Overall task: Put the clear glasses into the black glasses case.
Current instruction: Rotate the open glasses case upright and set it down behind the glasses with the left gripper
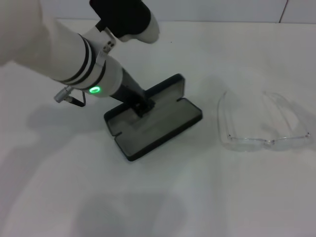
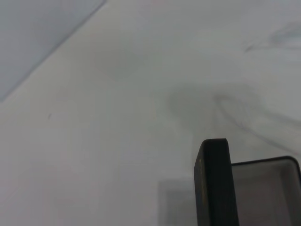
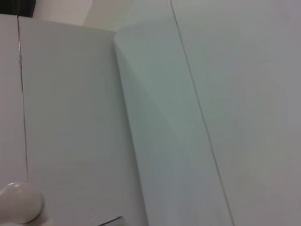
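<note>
The black glasses case (image 1: 157,120) lies open on the white surface (image 1: 163,197), the left gripper (image 1: 142,106) reaching down at its hinge edge; whether its jaws are apart cannot be told. Well to its right, across bare surface, the clear glasses (image 1: 266,123) rest unfolded.

no readable text, labels, brands or numbers on anything shown

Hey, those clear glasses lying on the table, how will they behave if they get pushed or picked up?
The clear glasses look thin and all plastic, so probably light and apt to slide on the smooth white table. Their arms are unfolded, so they may swing or flex under a pinch. The frame seems somewhat fragile.
</note>
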`<state>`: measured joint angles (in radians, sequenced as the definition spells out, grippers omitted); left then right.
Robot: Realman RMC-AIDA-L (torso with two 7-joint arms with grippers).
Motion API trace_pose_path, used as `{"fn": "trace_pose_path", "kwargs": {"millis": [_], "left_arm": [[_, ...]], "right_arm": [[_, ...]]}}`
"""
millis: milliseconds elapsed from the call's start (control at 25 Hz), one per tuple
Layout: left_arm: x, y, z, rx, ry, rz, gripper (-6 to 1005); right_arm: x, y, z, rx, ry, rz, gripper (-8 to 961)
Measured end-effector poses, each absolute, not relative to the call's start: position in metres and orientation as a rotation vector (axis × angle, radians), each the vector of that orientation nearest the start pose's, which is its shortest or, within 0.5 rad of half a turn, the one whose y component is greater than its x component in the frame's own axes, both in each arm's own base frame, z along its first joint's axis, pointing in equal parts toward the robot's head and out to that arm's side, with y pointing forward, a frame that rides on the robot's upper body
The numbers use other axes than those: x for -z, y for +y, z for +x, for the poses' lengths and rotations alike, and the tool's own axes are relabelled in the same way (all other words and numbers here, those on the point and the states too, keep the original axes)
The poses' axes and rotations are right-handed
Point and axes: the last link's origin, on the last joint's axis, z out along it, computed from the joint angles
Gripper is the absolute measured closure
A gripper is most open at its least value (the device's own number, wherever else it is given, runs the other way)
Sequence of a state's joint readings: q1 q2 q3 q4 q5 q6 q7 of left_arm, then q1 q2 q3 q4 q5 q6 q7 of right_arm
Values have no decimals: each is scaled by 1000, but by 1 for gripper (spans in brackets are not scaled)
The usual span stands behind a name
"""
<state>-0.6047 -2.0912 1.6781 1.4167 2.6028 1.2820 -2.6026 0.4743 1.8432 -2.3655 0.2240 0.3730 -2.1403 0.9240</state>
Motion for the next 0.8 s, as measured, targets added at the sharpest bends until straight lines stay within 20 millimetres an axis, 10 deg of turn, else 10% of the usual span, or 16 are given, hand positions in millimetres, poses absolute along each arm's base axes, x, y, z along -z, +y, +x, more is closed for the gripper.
{"fn": "trace_pose_path", "kwargs": {"millis": [800], "left_arm": [[91, 301, -104, -369, 289, -2691, 766]], "right_arm": [[-120, 232, 322, -1489, 300, -1849, 81]]}}
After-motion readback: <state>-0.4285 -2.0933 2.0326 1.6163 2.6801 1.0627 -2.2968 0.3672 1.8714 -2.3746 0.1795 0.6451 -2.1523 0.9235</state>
